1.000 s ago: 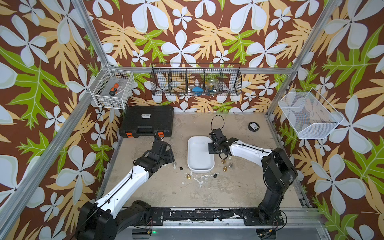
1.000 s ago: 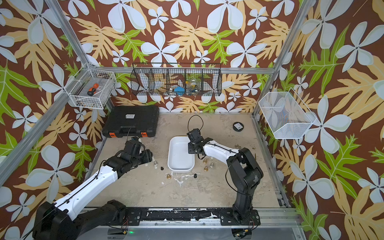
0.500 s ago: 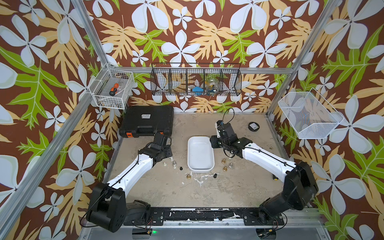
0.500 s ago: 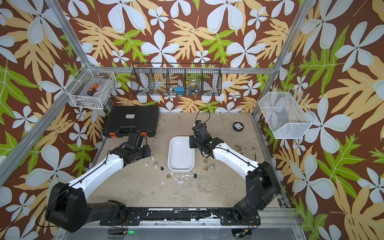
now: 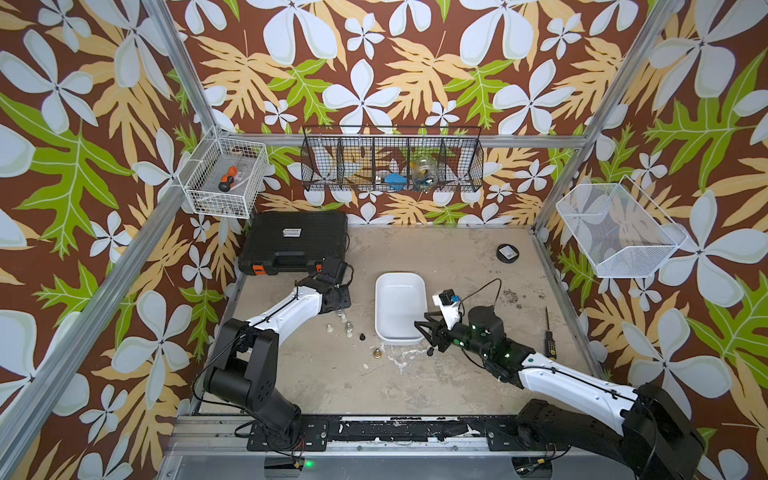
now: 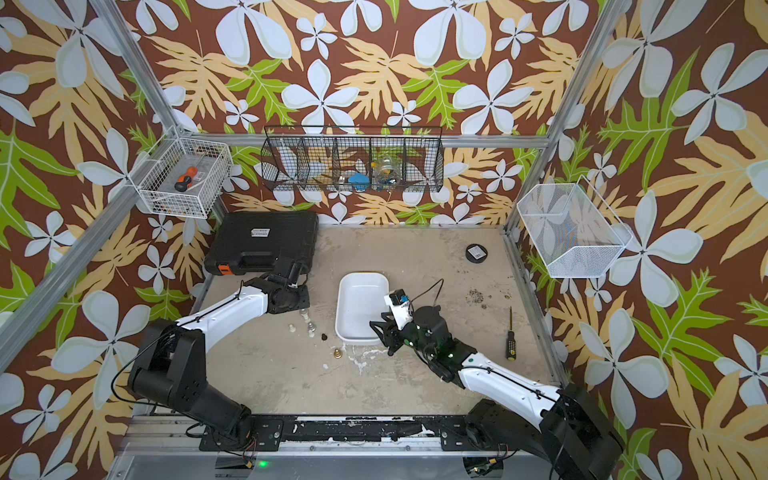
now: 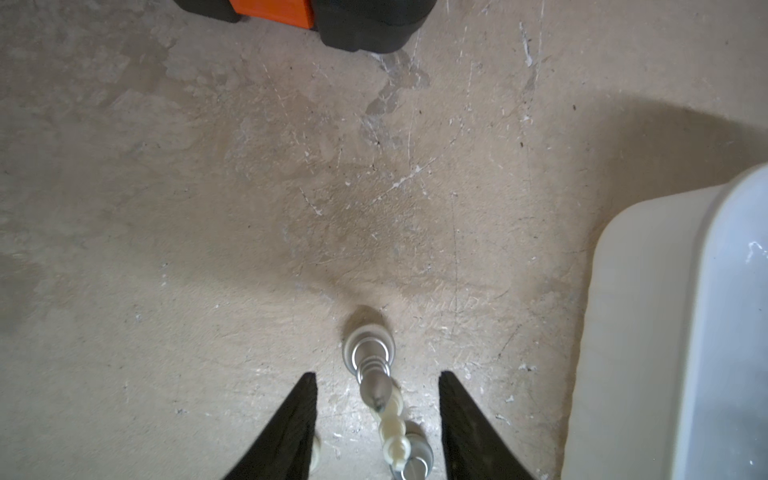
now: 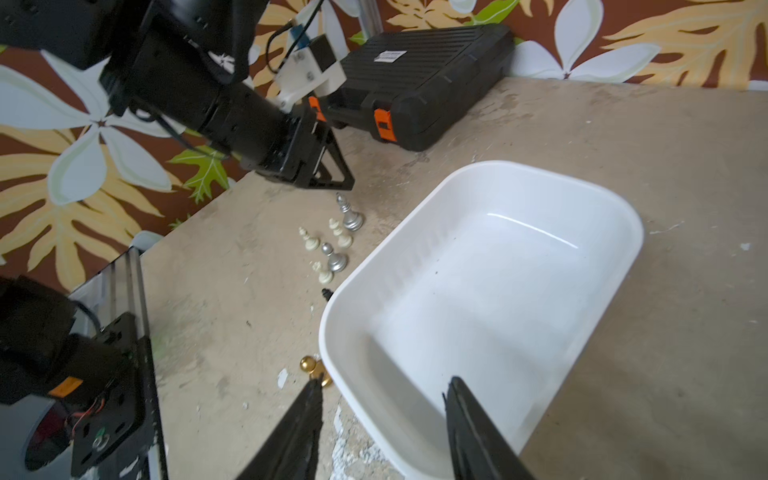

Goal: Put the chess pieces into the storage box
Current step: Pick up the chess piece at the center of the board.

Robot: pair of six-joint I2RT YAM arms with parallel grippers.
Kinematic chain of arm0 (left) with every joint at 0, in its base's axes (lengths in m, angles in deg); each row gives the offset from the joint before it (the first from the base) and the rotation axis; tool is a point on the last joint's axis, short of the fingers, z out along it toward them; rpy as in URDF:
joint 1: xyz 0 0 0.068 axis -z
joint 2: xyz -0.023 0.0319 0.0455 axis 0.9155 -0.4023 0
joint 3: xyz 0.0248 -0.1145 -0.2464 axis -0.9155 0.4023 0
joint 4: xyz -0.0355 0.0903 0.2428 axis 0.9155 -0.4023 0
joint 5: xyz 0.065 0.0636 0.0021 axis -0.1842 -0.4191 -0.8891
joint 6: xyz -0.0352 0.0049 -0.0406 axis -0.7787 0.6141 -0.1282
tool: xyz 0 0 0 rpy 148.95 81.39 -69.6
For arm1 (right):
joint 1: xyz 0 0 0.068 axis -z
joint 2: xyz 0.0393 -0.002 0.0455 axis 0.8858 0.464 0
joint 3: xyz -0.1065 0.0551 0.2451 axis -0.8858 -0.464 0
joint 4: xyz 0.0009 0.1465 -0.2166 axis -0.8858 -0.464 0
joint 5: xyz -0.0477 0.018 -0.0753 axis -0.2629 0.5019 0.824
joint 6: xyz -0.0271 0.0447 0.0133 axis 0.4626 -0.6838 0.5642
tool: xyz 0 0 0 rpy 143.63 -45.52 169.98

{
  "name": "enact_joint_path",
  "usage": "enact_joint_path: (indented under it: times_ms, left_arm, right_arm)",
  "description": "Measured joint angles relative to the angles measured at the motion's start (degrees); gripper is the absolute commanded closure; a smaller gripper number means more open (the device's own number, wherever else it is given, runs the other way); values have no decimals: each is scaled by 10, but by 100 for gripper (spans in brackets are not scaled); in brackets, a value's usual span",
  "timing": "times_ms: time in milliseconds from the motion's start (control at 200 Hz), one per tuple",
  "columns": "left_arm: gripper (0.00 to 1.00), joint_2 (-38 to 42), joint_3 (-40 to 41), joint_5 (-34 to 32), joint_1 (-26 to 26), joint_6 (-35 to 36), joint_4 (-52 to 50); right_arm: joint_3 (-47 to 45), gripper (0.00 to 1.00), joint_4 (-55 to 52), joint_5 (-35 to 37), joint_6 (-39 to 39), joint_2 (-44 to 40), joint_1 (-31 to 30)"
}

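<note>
Box (image 5: pixel 400 297) mid-table, empty: nothing stored yet. Chess pieces (image 5: pixel 348 328) on table beside it, toward left edge. Left gripper (image 7: pixel 377 376) apart, astride silver piece (image 7: pixel 368 353). Right gripper (image 8: pixel 384 380) apart, empty, over box's near corner.

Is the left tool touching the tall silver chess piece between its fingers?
Apart. In the left wrist view the silver chess piece stands between the left tool's spread fingers, with bare table showing on both sides of it.

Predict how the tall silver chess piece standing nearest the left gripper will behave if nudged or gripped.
The tall silver chess piece is slender above a small round base, so it probably tips when nudged. Round-bodied, it would likely roll once down. Its shiny finish may slip in a grip.
</note>
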Motion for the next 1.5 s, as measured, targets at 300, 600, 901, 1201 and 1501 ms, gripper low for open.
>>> enact_joint_path:
  times_ms: [300,600,901,1201,1501]
  left_arm:
    - [56,-38,-7,-7,0,9,2]
    - [60,-45,-2,-12,0,9,7]
    - [69,-50,2,-22,0,10,20]
    - [77,-58,-2,-22,0,10,28]
    - [88,-60,-2,-22,0,10,28]
  right_arm:
    - [-108,51,165,-12,11,-23,-13]
    - [-118,51,208,5,11,7,-20]
    - [-104,51,214,0,11,38,-23]
    - [-98,51,214,-3,11,51,-24]
    - [-98,51,214,-2,11,47,-24]
